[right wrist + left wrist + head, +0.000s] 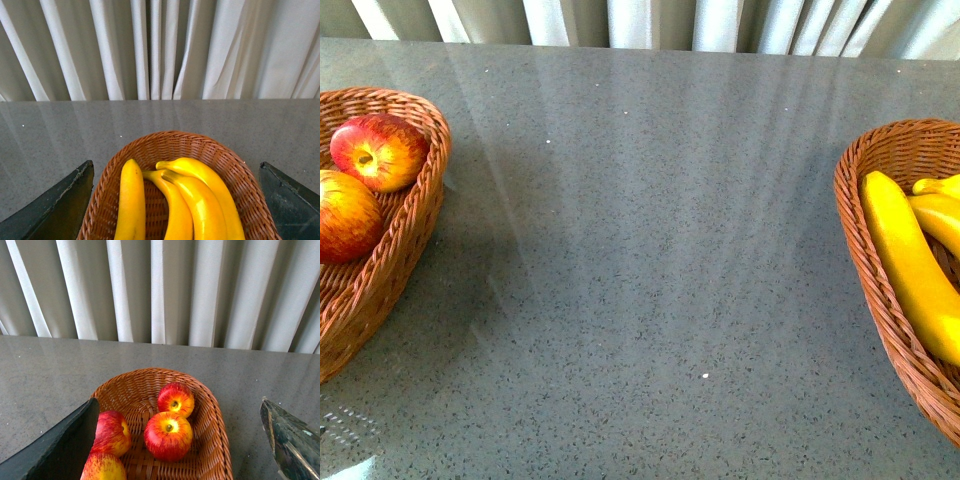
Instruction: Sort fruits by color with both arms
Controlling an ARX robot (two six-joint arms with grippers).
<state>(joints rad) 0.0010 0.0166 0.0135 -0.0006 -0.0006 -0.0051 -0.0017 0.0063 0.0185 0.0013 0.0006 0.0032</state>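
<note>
Two baskets, fruit already split by colour.
Apples [168, 435] sat in left basket [415, 215], bananas [200, 200] in right basket [855, 215]; bench [640, 250] between bare. Both claws [177, 440] [175, 200] hovered above, jaws apart, empty.

red-yellow streaked apples [168, 435]; yellow bananas [200, 200]; brown wicker baskets [380, 270]

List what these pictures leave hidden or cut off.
- Front view: left basket and its lower apple cut by the frame's edge; right basket likewise.
- Left wrist view: two apples partly behind a dark jaw.
- Right wrist view: bananas run off the edge.
- Front view: neither arm shows.
</note>
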